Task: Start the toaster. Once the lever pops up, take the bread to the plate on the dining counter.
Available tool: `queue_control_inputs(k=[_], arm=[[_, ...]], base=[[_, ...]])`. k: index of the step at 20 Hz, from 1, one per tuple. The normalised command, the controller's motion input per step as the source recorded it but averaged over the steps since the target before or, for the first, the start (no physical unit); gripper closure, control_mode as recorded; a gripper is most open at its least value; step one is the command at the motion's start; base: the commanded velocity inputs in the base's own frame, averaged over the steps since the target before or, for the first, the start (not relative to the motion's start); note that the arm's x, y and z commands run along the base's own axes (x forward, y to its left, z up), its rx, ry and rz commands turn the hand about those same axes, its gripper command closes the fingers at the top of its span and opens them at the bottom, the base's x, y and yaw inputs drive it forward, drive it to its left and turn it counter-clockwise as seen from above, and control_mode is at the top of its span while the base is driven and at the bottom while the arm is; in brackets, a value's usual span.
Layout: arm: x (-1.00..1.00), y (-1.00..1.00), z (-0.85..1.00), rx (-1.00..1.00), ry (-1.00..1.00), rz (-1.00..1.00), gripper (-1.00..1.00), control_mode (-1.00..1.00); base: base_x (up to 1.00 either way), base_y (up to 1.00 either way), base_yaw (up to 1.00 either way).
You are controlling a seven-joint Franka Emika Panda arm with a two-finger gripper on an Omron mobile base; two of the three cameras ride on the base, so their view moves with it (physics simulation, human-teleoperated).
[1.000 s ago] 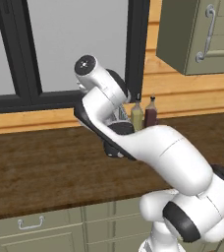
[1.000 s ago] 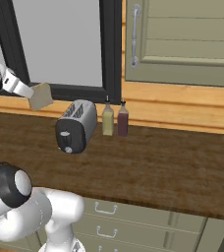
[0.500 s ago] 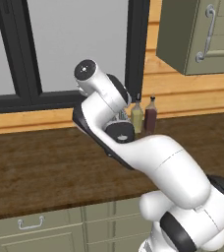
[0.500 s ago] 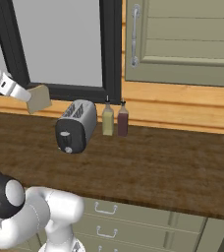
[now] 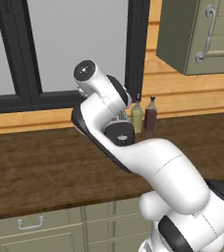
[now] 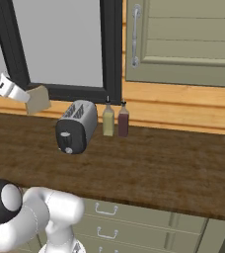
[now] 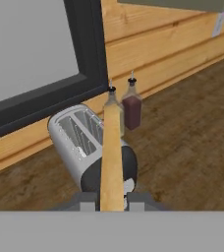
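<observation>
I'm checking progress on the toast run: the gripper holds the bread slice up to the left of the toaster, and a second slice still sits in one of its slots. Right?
Not quite. The hand view shows both slots of the toaster empty. The rest stands: the gripper is closed on the bread, held above and left of the toaster in the right base view.

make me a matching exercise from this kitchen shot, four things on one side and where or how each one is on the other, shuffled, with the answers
Things:
1. bread
2. toaster
3. pale bottle
4. dark bottle

Places or states:
A. on the worktop with both slots empty
B. held edge-on between the gripper fingers, up in the air
C. outer one of the pair, farther from the toaster
D. right next to the toaster, between it and the other bottle

Pairs: 1-B, 2-A, 3-D, 4-C
</observation>
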Motion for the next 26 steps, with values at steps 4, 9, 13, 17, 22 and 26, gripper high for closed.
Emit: queue_control_inputs(k=[4,9,13,17,22,26], arm=[[0.00,0.00,0.00,0.00,0.00,0.00,1.00,1.00],[0.00,0.00,0.00,0.00,0.00,0.00,1.00,1.00],[0.00,0.00,0.00,0.00,0.00,0.00,1.00,1.00],[0.00,0.00,0.00,0.00,0.00,0.00,1.00,1.00],[0.00,0.00,0.00,0.00,0.00,0.00,1.00,1.00],[0.00,0.00,0.00,0.00,0.00,0.00,1.00,1.00]], base=[[-0.99,0.00,0.19],[-0.79,0.00,0.79],[-0.23,0.00,1.00],[-0.14,0.00,1.00],[-0.13,0.00,1.00],[-0.13,0.00,1.00]])
